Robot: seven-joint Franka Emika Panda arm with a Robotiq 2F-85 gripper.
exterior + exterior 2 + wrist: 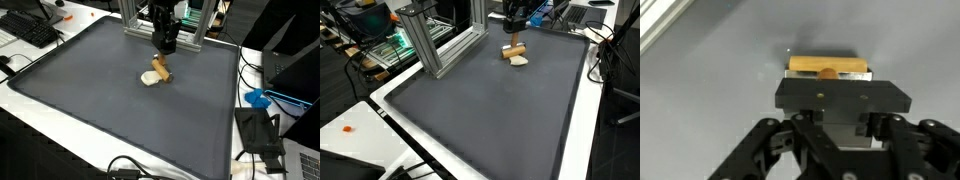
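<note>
My gripper (168, 44) hangs over the far middle of the dark grey mat (110, 110). In the wrist view a black slab with a grey body shows between the fingers. Just past the slab's far edge shows a tan wooden roller (828, 67), held by its handle in the gripper. In both exterior views that wooden piece (160, 68) (514, 50) lies against a small white thing (150, 79) (520, 61), below the gripper (516, 22), with its handle held in it.
A metal frame (440, 45) stands at the mat's far side. A keyboard (30, 30) and cables lie on the white table beside the mat. A blue object (258, 98) and black gear (262, 130) sit off the mat's other side.
</note>
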